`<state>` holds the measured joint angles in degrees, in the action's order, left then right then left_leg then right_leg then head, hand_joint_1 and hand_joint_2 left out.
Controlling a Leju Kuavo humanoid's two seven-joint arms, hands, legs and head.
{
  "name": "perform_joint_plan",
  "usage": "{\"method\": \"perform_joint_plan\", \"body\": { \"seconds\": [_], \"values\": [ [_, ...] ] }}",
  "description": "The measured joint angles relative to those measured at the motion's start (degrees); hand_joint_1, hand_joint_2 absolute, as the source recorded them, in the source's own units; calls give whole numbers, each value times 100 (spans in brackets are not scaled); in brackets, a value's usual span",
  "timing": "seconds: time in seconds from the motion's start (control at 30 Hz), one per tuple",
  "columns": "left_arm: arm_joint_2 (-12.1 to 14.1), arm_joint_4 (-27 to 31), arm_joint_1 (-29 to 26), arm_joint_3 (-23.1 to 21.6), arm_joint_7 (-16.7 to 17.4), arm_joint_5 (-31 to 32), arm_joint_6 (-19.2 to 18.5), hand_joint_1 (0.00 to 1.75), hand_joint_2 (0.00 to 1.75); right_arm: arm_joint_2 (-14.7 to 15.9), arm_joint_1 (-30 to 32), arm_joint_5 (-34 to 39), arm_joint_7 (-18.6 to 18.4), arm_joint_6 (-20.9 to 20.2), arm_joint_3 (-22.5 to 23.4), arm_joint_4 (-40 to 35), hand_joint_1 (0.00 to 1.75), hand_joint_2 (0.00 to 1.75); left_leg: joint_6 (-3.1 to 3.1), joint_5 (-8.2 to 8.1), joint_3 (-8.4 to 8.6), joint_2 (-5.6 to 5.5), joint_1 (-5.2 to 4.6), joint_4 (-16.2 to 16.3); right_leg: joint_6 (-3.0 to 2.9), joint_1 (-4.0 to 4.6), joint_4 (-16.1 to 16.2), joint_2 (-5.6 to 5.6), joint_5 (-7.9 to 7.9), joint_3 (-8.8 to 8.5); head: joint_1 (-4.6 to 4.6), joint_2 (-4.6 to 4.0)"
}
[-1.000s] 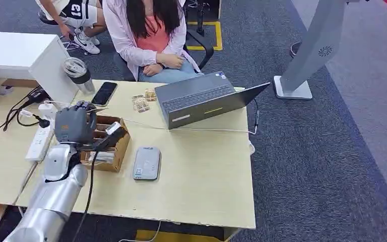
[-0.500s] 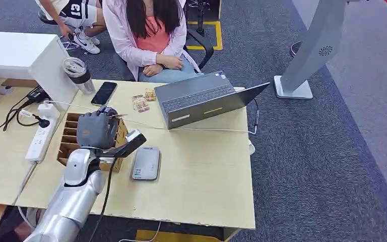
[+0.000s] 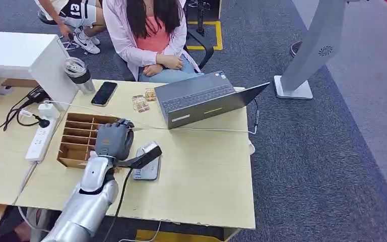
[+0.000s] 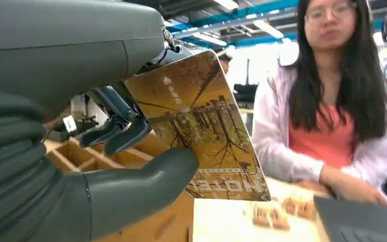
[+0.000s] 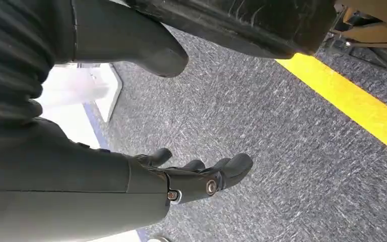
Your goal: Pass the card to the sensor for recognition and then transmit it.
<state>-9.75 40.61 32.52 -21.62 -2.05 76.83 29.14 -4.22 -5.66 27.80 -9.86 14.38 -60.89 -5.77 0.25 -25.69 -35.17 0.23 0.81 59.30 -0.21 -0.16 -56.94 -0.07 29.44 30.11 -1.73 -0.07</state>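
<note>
Pale wooden bench [image 3: 201, 171] under everything, grey carpet [image 3: 332, 151] beyond with a white stand [image 3: 310, 55] on it. Seated person [image 3: 153, 35] in pink jacket at the far edge, hands folded in lap. Open grey laptop [image 3: 201, 98] lying flat-angled near that edge, cable trailing past it. Wooden slotted card box [image 3: 78, 138] toward the bench's left side, white power strip [image 3: 40, 138] further left. Grey card sensor [image 3: 147, 164] flat on the bench just beside the box, partly under the wrist camera. Black phone [image 3: 104, 93] and clear lidded tumbler [image 3: 78, 74] at the far left corner; small snack packets [image 3: 141, 103] between phone and laptop. Left hand [image 3: 113, 140] raised over the gap between box and sensor, fingers [image 4: 118, 133] and thumb pinching a hotel card [image 4: 201, 126], autumn-tree print, held upright and tilted, clear of the bench. Right hand [image 5: 191, 176] hanging over carpet beside a yellow floor line [image 5: 352, 106], fingers apart, holding nothing
</note>
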Motion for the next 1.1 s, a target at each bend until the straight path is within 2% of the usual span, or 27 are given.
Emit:
{"method": "perform_joint_plan", "body": {
  "seconds": [0.43,0.8,0.97,1.1],
  "values": [
    [-302,-610,-180,-302,15,63,48,175,175,0,-7,9,-28,-13,-37,0,0,175,0,0,-3,0,0,-1,0,0,0,0,0,2,0,0],
    [-339,-979,-323,-454,98,-42,66,175,175,0,-20,44,-76,-26,-120,0,0,175,0,0,-3,-1,0,-1,0,0,0,-1,0,2,0,0],
    [-369,-1104,-327,-454,136,-157,-184,175,175,0,-22,96,-81,-33,-138,0,0,175,1,0,0,-2,0,-2,1,0,0,-1,1,-4,0,0],
    [-380,-1136,-308,-454,251,-157,-184,175,175,0,-21,109,-81,-33,-142,0,0,175,1,0,6,-2,0,-2,1,0,0,-2,0,-11,0,0]
  ]
}}
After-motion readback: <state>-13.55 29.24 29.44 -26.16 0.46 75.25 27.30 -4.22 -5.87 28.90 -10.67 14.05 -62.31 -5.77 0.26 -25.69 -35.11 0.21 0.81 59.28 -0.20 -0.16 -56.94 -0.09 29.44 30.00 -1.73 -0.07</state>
